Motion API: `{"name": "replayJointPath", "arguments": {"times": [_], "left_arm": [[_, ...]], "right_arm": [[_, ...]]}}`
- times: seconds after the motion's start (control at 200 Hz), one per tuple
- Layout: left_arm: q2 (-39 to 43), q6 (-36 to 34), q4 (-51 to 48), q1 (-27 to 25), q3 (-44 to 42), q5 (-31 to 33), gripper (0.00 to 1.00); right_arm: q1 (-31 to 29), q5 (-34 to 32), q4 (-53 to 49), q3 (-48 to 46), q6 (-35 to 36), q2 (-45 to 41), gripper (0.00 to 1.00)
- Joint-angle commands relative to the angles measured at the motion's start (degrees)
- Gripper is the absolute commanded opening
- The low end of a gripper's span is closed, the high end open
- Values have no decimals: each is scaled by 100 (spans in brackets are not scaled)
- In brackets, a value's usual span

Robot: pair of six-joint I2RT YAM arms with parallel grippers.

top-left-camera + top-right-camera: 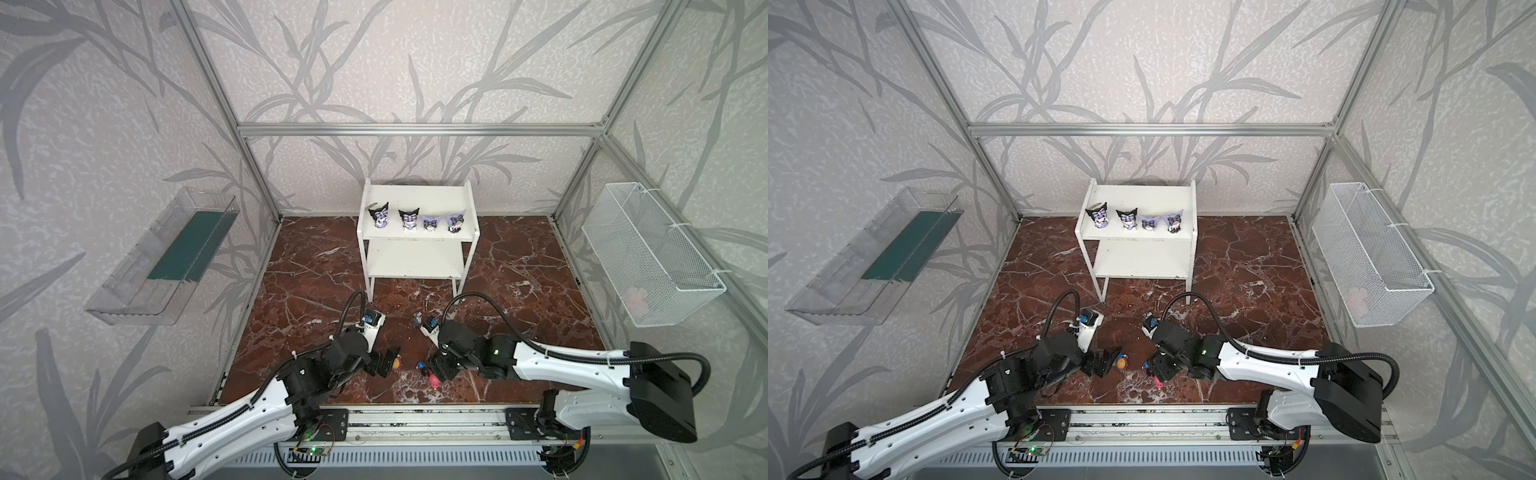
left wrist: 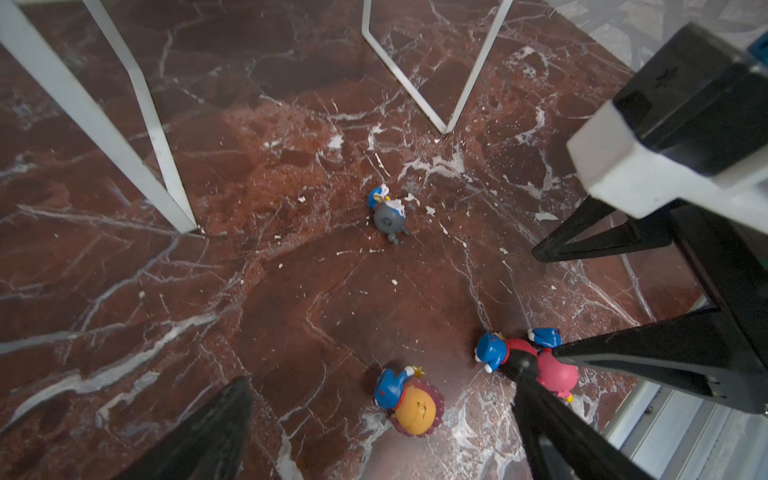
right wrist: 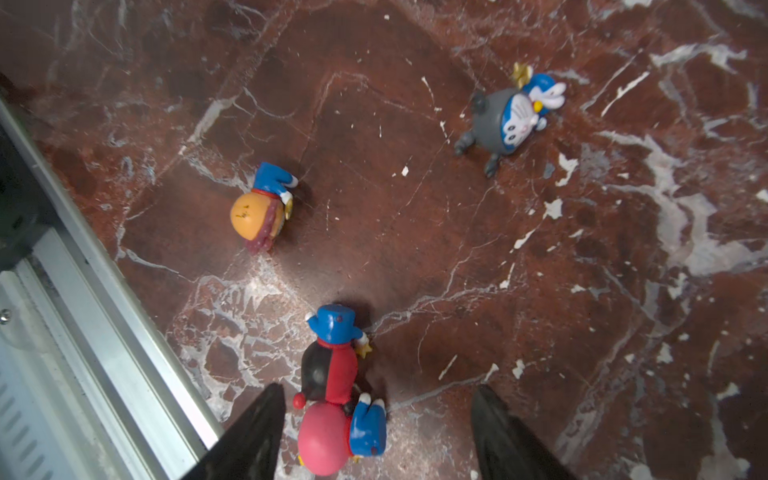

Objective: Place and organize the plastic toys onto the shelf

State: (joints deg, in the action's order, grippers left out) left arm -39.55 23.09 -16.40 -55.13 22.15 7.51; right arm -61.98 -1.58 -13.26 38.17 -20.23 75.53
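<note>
top views: shelf (image 1: pixel 415 195) stands at back wall. four pointed-ear toys (image 1: pixel 409 219) stand in row on shelf's top tier. four small toys lie on marble floor (image 1: pixel 519 291) in front of shelf, grey-headed toy (image 1: pixel 418 320) nearest it.

left wrist view: your left gripper (image 2: pixel 384 378) is spread wide, holding nothing; orange-headed toy (image 2: pixel 415 409) lies between its fingertips.

right wrist view: your right gripper (image 3: pixel 378 390) has jaws apart, straddling pink-headed toy (image 3: pixel 324 440) and black-red toy (image 3: pixel 332 370), which touch. nothing pinched.
</note>
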Motion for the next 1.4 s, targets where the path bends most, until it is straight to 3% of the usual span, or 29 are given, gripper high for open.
{"name": "replayJointPath", "arguments": {"times": [0.0,0.165,0.45,0.7,1.139,1.269,1.394], "left_arm": [[-415,632,-142,-42,-7,-244,99],[-914,494,480,-42,33,-372,99],[-2486,232,2028,22,328,-449,92],[-3689,608,3588,389,393,-491,77],[-5373,620,4949,885,961,-860,91],[-5736,506,4941,976,1221,-947,92],[-6000,430,4931,1012,1419,-1046,87]], "right_arm": [[277,168,341,8,-226,180,66],[823,334,807,-224,-306,261,60],[1152,273,1016,-568,-270,8,54],[1179,204,1026,-988,-72,-659,54],[1286,16,725,-1333,39,-1575,54],[1331,-84,617,-1487,-39,-1925,55],[1346,-255,569,-1664,-136,-2348,55]]}}
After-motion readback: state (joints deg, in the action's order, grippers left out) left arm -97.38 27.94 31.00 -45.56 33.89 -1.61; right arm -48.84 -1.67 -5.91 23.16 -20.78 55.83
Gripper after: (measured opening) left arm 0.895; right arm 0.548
